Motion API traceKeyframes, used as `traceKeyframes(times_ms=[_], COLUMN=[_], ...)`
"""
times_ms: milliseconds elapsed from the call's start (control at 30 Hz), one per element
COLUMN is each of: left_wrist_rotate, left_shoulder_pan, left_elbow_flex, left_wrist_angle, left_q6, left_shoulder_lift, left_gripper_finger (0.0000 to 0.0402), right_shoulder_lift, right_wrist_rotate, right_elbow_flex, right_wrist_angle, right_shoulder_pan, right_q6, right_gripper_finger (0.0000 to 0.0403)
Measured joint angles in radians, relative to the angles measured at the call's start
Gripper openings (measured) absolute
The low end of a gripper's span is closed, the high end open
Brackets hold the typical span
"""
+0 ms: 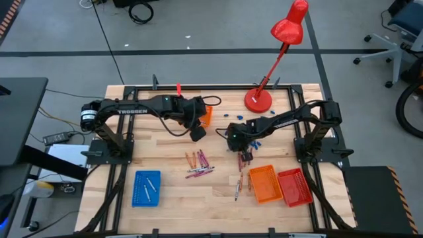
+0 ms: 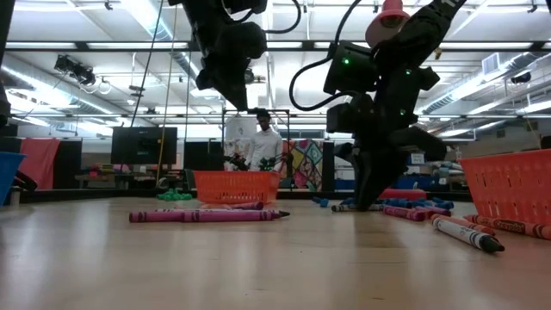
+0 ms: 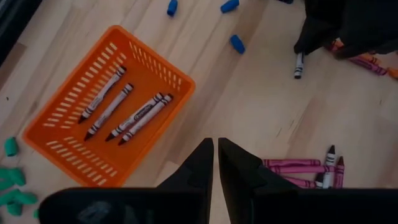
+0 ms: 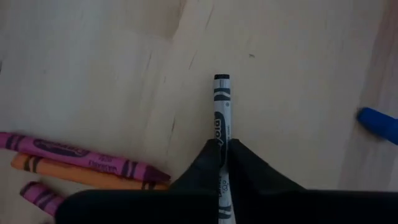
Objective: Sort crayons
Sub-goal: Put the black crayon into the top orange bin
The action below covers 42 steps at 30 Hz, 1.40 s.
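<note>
My right gripper [image 1: 246,157] is low over the table's middle, shut on a grey-white crayon [image 4: 221,106]. My left gripper [image 1: 198,134] is shut and empty [image 3: 215,155], raised beside an orange basket [image 3: 62,140] that holds several grey-white crayons [image 3: 121,109]. A pile of magenta, red and orange crayons [image 1: 199,165] lies flat on the wood toward the near side. More magenta and orange crayons [image 4: 81,162] lie beside my right gripper. My right gripper pinches the grey-white crayon between its two fingers, on the wrapped shaft [image 4: 219,140]. The crayon's dark-banded end [image 4: 221,84] sticks out ahead of the fingertips. The fingers come from above. I cannot tell whether the crayon is clear of the wood.
A blue tray [image 1: 146,188] with a few crayons sits near left, an orange tray [image 1: 266,184] and a red tray [image 1: 295,186] near right. A red desk lamp [image 1: 259,99] stands at the far edge. Blue pieces [image 3: 237,43] and green pieces [image 3: 12,186] lie scattered.
</note>
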Motion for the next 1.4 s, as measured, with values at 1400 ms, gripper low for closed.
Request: traceKeyframes(times_ms=[1400], left_wrist_rotate=[0.197], left_shoulder_pan=[-0.276], left_elbow_flex=[-0.188], left_wrist_angle=[0.503], left_q6=[-0.124], left_shoulder_lift=[0.148], left_gripper_finger=[0.0054], right_shoulder_lift=[-0.408], right_wrist_rotate=[0.107], right_elbow_flex=[0.137], right_wrist_angle=[-0.281], right_shoulder_pan=[-0.034], right_q6=[0.543], right_gripper_finger=[0.0048])
